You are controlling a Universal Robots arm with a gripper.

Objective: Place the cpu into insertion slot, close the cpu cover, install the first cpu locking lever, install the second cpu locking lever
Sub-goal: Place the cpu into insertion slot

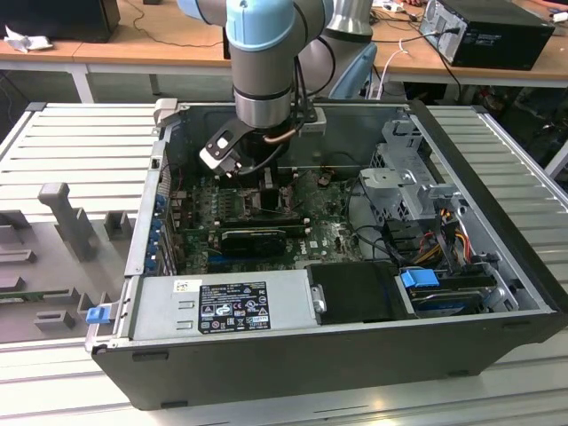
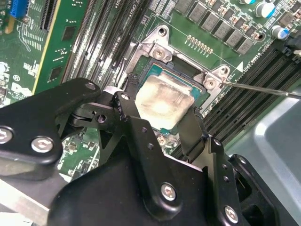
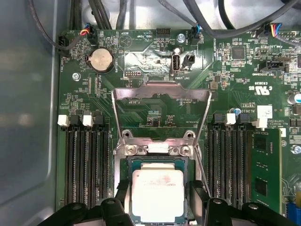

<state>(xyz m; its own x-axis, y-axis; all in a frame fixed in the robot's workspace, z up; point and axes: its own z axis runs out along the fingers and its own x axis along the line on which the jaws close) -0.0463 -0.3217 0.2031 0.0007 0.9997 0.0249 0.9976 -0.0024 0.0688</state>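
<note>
Pincer [image 3: 158, 189] astride the cpu [image 3: 157, 197]

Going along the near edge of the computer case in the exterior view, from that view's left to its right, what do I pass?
Blue latch tab → silver power supply with its label sticker → black panel → blue handle at the drive bay.

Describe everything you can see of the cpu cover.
The cpu cover is a thin silver metal frame with a large central window, through which the green board shows in the first wrist view. It stands swung open, hinged at one edge of the insertion slot, where the cpu lies uncovered. Nothing but its hinge appears to touch it.
</note>
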